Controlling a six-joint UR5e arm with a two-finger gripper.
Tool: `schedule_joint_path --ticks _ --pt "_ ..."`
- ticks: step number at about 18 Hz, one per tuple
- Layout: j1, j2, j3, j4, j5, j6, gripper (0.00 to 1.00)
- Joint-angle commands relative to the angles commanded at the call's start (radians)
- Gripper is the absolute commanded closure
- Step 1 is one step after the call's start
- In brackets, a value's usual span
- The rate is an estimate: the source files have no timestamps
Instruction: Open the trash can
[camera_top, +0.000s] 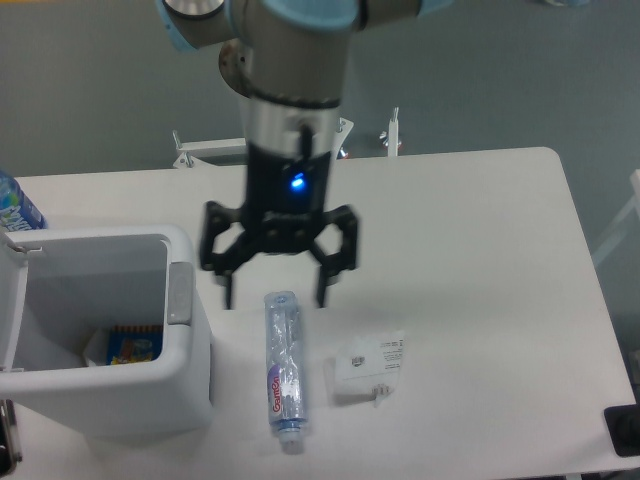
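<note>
The white trash can (190, 385) stands at the left front of the table. Its top is open and I see into it; a colourful packet (134, 345) lies at the bottom. The lid (10, 310) stands raised at the can's left edge. The grey push-button tab (180, 293) sits on the right rim. My gripper (276, 295) hangs open and empty just right of the can, its fingertips above the top end of a lying bottle.
A crushed clear plastic bottle (282, 368) with a red label lies on the table right of the can. A small white crumpled package (368, 368) lies right of the bottle. A blue-labelled bottle (14, 206) stands behind the can at the far left.
</note>
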Motion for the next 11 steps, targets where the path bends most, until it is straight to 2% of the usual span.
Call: schedule_joint_path --ticks 4,11 --pt "0.087 0.023 0.000 -0.003 0.026 0.161 0.00" --pt "0.172 0.025 -0.031 -0.014 0.081 0.443 0.00"
